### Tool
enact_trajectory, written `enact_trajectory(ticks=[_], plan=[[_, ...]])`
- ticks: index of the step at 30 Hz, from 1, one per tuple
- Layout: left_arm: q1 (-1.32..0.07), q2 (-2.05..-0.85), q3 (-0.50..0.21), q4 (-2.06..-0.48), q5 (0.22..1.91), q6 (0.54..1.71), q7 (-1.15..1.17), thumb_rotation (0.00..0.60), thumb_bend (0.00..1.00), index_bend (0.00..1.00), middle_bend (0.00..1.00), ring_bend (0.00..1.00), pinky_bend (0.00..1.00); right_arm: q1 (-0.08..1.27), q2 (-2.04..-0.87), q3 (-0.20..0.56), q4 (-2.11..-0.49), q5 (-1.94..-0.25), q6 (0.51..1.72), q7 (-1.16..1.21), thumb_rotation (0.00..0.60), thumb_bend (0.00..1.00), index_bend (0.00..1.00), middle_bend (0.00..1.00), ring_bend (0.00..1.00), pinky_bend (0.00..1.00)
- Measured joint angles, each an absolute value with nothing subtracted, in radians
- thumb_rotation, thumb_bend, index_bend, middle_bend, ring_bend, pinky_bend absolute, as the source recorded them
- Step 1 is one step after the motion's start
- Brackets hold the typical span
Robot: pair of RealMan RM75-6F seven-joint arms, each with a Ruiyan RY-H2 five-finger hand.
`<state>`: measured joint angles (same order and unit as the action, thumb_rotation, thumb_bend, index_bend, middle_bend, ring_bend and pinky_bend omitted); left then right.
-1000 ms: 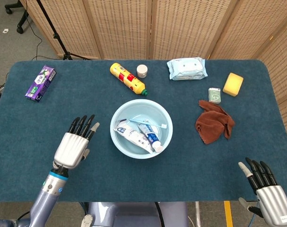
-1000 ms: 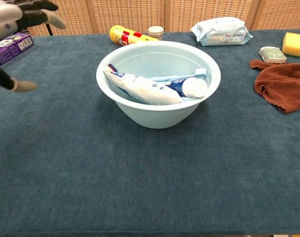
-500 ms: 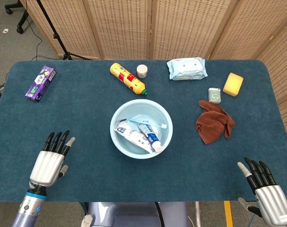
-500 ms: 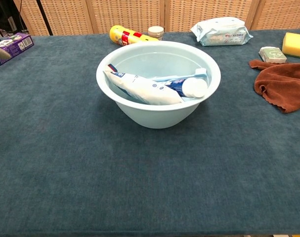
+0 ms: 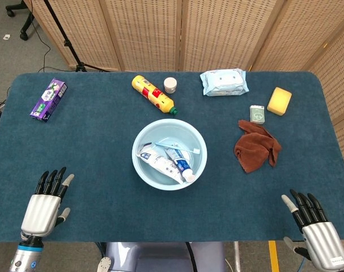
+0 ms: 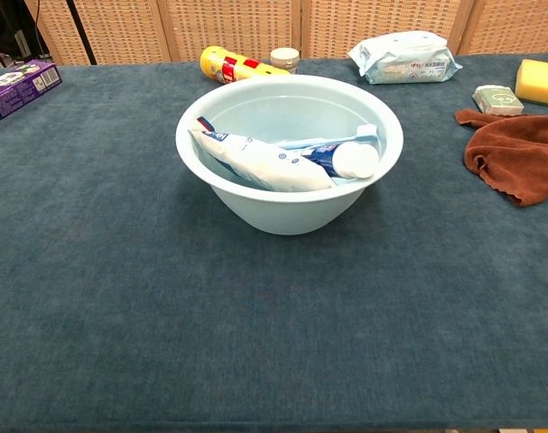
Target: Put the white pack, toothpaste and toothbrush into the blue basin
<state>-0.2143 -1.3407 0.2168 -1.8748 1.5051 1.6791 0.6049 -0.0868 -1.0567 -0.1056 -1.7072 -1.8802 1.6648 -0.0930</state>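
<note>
Head view: toothpaste (image 5: 163, 164) and toothbrush (image 5: 174, 147) already in basin (image 5: 142, 134); pack (image 5: 223, 82) lies at far edge, long axis across table, up and right of basin. Your left hand (image 5: 41, 205) and right hand (image 5: 317, 226) hover above near corners, fingers spread, holding nothing. Right looks nearer pack.

Chest view: neither hand visible; pack (image 6: 404, 56) well behind basin (image 6: 292, 209), apart from it.

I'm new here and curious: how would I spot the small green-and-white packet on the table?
Start at the round light blue basin, then look right to the crumpled brown cloth. Just beyond it sits the small green-and-white packet, flatter and paler than the yellow sponge block beside it.
</note>
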Motion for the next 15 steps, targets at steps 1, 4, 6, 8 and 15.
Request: enact_trajectory(ticks=[1,4,6,8,15], plan=[[-0.208,-1.338,0.209,-1.871,1.51,1.677,0.599,0.6,0.21,0.0,0.0,0.0,0.03,-0.087,-1.057,-0.106,-1.707,-1.882,1.665,-0.094,0.6,0.1,0.06,0.0,0.0,0.0],[-0.196,-1.333,0.198,-1.868,1.522,1.669,0.59,0.6,0.21,0.0,0.0,0.0,0.03,-0.087,-1.058,-0.107,-1.709,-1.886,1.665,-0.098,0.6,0.1,0.06,0.0,0.0,0.0],[-0.188,-1.333,0.19,-1.866,1.533,1.666,0.588,0.6,0.21,0.0,0.0,0.0,0.03,-0.086,-1.059,-0.108,-1.709,-1.886,1.662,-0.099,0.6,0.1,0.06,0.0,0.0,0.0],[-0.18,-1.333,0.183,-1.864,1.54,1.661,0.588,0.6,0.21,0.0,0.0,0.0,0.03,-0.085,-1.06,-0.108,-1.709,-1.885,1.659,-0.101,0.6,0.1,0.06,0.0,0.0,0.0],[-0.162,-1.332,0.157,-1.86,1.544,1.638,0.579,0.6,0.22,0.0,0.0,0.0,0.03,-0.085,-1.063,-0.109,-1.711,-1.886,1.658,-0.108,0.6,0.1,0.06,0.0,0.0,0.0]])
